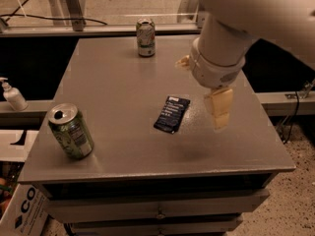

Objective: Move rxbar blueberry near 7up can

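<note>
The claw [219,113], spread I cannot tell, hangs beside the flat snack bar [172,113] near the table's [113,82] middle; landing off-centre could skid the bar away.

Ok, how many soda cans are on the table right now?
2. The 7up can stands upright at the far edge; a green can stands at the front left corner. The gripper hovers right of the rxbar blueberry. The arm could hide another.

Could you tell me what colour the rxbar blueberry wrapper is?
Dark navy wrapper, camera view; gripper hovers beside it.
</note>
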Tool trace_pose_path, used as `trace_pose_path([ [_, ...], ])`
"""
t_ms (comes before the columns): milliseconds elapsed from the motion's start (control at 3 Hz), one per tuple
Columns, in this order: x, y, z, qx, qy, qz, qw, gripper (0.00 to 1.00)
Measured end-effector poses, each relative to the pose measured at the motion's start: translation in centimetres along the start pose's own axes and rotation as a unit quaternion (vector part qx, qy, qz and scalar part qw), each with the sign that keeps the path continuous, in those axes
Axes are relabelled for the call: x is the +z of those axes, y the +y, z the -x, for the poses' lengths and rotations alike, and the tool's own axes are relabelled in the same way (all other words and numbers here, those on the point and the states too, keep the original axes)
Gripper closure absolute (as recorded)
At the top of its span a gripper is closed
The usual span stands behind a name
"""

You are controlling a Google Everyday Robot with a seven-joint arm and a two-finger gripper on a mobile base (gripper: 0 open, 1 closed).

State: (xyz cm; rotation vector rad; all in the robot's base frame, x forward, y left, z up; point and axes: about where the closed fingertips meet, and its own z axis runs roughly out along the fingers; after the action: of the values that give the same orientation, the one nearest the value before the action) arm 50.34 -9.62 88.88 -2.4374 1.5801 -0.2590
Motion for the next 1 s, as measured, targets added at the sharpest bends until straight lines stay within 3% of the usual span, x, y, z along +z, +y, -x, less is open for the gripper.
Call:
trace_pose_path([
  [333, 4.2, -2.2, -0.1, -0.076, 0.016, 0.037, 0.9963, 0.00],
  [667, 6.3, -4.3, -0.1, -0.119, 0.026, 0.053, 0.9912, 0.00],
  [1000, 7.0, -4.9, 0.4, -0.141, 0.026, 0.068, 0.9873, 0.00],
])
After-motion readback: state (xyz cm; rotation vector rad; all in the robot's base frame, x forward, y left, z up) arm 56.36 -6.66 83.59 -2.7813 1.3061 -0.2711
